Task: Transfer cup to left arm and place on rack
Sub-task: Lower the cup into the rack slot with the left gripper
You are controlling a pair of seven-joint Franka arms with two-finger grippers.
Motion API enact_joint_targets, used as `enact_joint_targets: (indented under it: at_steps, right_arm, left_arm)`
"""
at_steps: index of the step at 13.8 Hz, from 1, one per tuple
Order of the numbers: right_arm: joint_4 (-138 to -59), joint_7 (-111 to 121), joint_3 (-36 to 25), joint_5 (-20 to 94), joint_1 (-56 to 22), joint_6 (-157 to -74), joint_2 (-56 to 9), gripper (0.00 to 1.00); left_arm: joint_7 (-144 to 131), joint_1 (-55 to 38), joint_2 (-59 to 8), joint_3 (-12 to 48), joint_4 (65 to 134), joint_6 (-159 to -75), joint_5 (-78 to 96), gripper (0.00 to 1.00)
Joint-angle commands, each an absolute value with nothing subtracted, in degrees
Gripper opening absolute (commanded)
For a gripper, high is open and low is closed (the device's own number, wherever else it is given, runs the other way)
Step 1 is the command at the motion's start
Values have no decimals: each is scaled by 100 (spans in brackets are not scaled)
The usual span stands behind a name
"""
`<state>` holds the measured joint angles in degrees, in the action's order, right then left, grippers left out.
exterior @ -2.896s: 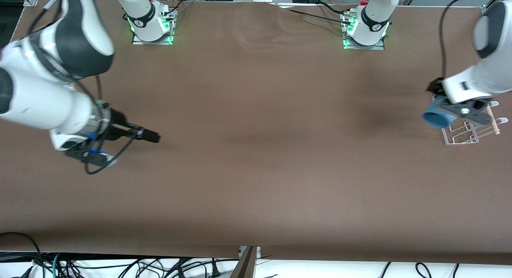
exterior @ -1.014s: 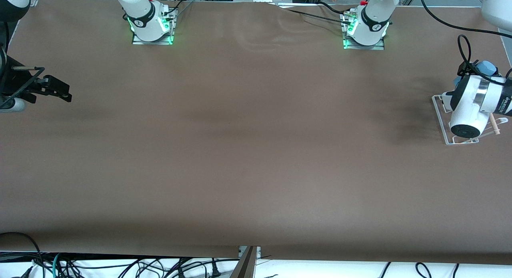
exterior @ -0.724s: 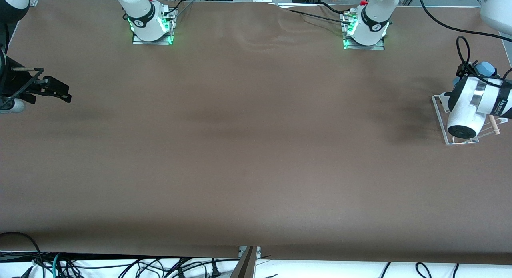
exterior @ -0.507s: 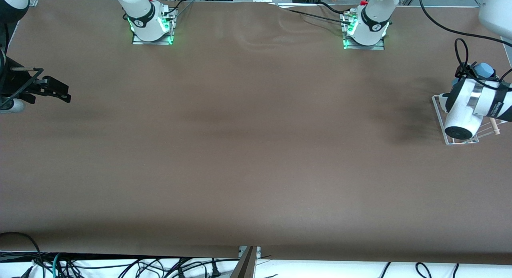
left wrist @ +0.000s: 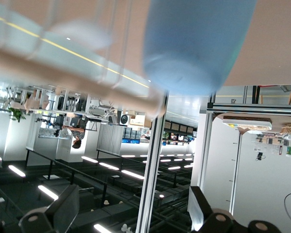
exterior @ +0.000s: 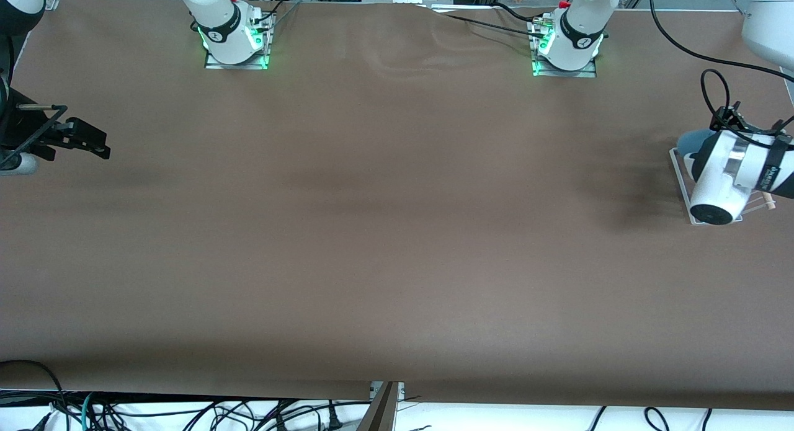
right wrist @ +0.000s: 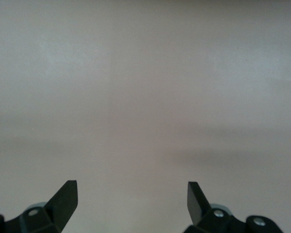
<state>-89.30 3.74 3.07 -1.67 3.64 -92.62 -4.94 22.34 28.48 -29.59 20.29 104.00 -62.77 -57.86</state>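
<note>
The light-blue cup (left wrist: 199, 43) stands bottom-up by the rack's wooden dowel (left wrist: 63, 68), apart from my left gripper (left wrist: 133, 206), which is open and empty. In the front view the cup (exterior: 687, 141) shows at the rack's (exterior: 680, 173) edge farthest from the front camera, beside the left arm's wrist (exterior: 726, 170), which hides most of the rack. My right gripper (exterior: 93, 142) waits over the right arm's end of the table, open and empty; it also shows in the right wrist view (right wrist: 132, 194).
The brown table (exterior: 397, 232) carries only the cup and the rack, which sits close to the edge at the left arm's end. Black cables (exterior: 713, 90) loop above the left wrist. The two arm bases (exterior: 236, 40) stand along the edge farthest from the front camera.
The left arm turned over the rack and let go of the cup, which now shows beside the wrist at the rack's edge. The right arm withdrew to its end and has stayed still since.
</note>
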Motion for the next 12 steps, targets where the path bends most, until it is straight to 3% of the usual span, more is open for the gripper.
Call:
enact_joint_targets:
  at_steps: [1, 7, 12]
  right_arm:
    - [-8824, 501, 334, -70, 413, -9237, -519, 100]
    - [-8824, 510, 325, -62, 413, -9237, -527, 100]
    - [-8824, 501, 334, -62, 404, -9237, -519, 100]
  left_arm:
    - [2355, 2480, -2979, 2030, 9566, -5828, -5818, 100]
    - [2215, 1407, -3032, 2039, 7105, -5493, -4573, 100]
    - [995, 555, -2953, 2100, 6083, -5746, -3684, 100]
